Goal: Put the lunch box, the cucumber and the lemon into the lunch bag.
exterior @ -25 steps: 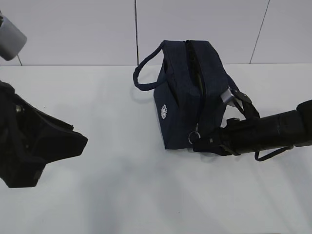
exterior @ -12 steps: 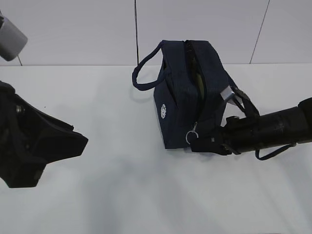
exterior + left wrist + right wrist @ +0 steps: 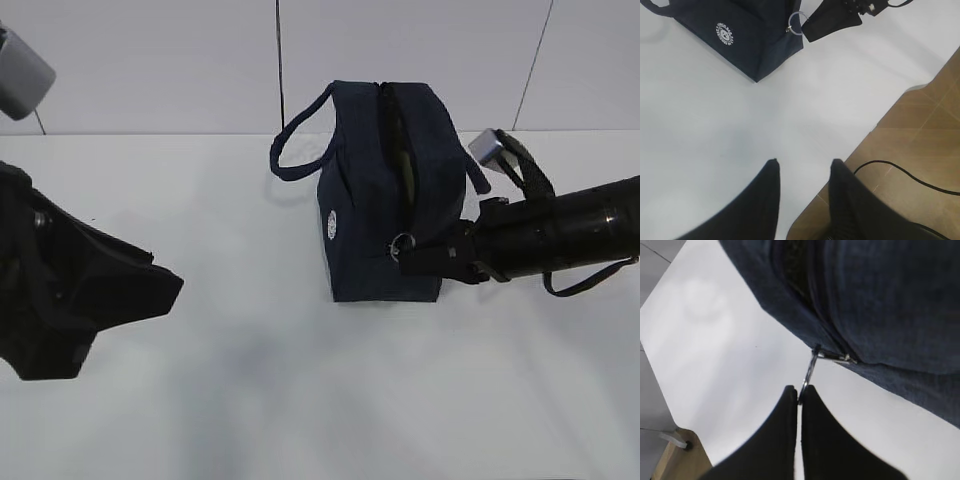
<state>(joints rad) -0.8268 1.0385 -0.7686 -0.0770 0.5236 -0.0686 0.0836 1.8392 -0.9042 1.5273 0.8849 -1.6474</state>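
Note:
The dark navy lunch bag (image 3: 385, 190) stands on the white table (image 3: 250, 380), its round white logo (image 3: 333, 223) facing front; it also shows in the left wrist view (image 3: 747, 35) and the right wrist view (image 3: 875, 295). Its top zipper is partly open, with something pale green inside (image 3: 405, 160). My right gripper (image 3: 404, 256) is shut on the zipper's ring pull (image 3: 808, 374) at the bag's near end. My left gripper (image 3: 802, 167) is open and empty over the table's front edge, far left of the bag. The cucumber and lemon are out of view.
A grey wall runs behind the table. The bag's loop handles (image 3: 295, 150) hang out to the left and right. In the left wrist view the table's edge meets a brown floor (image 3: 920, 125) with a black cable (image 3: 900, 172).
My right gripper has risen and drawn back with the ring pull. The bag's near end has lifted and the bag stands more upright. The left arm has not moved.

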